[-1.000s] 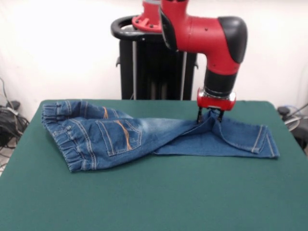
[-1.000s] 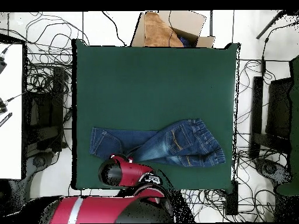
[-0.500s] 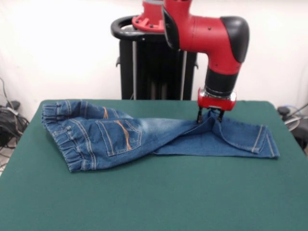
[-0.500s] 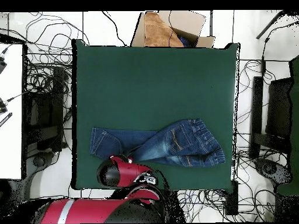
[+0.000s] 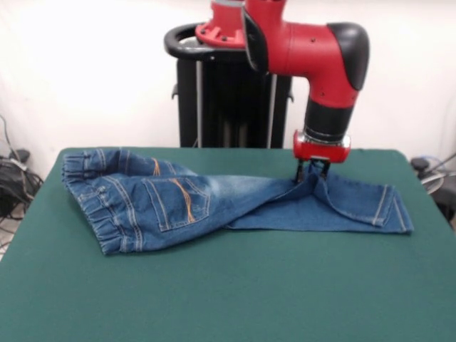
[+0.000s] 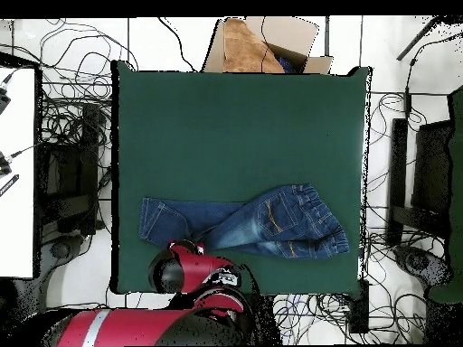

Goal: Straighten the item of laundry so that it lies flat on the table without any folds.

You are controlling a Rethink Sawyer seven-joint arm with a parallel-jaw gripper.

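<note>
The item of laundry [image 5: 178, 199] is a small pair of blue jeans lying across the far half of the green table [image 5: 228, 299]. Its gathered waistband is at the left and the legs run right, one folded over the other. My gripper [image 5: 312, 173] points straight down at the far edge of the legs and is still open around a fold of denim that rises slightly between its fingers. In the overhead view the jeans [image 6: 249, 221] lie near the table's [image 6: 235, 126] lower edge. The red arm [image 6: 190, 269] hides the gripper there.
The black pedestal [image 5: 228, 92] stands behind the table. Beyond the table's top edge in the overhead view is a cardboard box [image 6: 262, 43]. Cables [image 6: 72, 117] lie on the floor on both sides, and a white surface [image 6: 16, 172] is at the left.
The fingers have drawn closer together on the denim, which now peaks between them. The arm has shifted only slightly, and the jeans lie as before.
</note>
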